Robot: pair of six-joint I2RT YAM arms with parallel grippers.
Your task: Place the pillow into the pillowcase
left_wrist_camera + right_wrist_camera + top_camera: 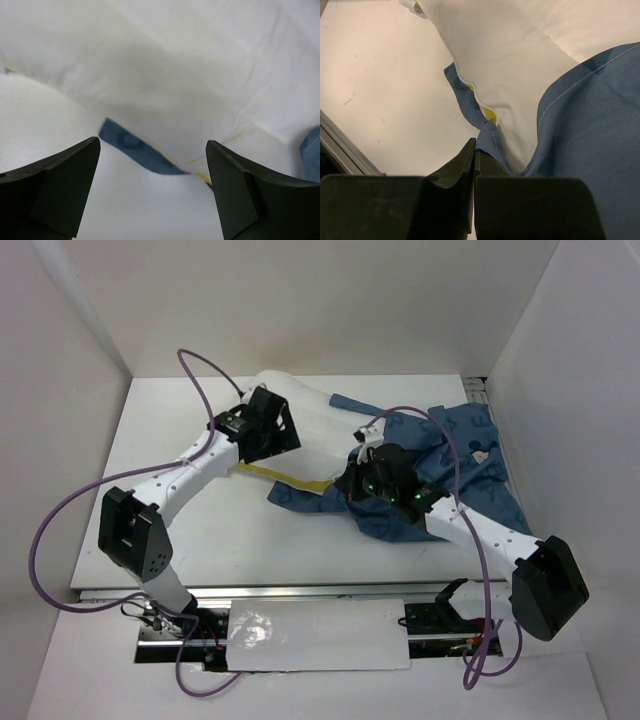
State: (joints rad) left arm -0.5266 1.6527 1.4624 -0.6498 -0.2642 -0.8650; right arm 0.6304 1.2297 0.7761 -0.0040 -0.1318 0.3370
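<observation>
Bare tabletop [260, 550] lies open along the near edge and out to the left. Past it, the right fingers [460, 170] are pinched shut on the hem of the pillowcase [450, 465], just beside the yellow piping [490, 115]. Farther back, the left fingers [60, 195] stand wide apart, holding nothing, over the pillow [300, 415]. It lies mid-rear, blue cloth under its near edge and over its right part.

White table [200, 550], white walls [60, 390] around; glossy white sheet [318, 633] beside metal rail [300, 591], near edge.
</observation>
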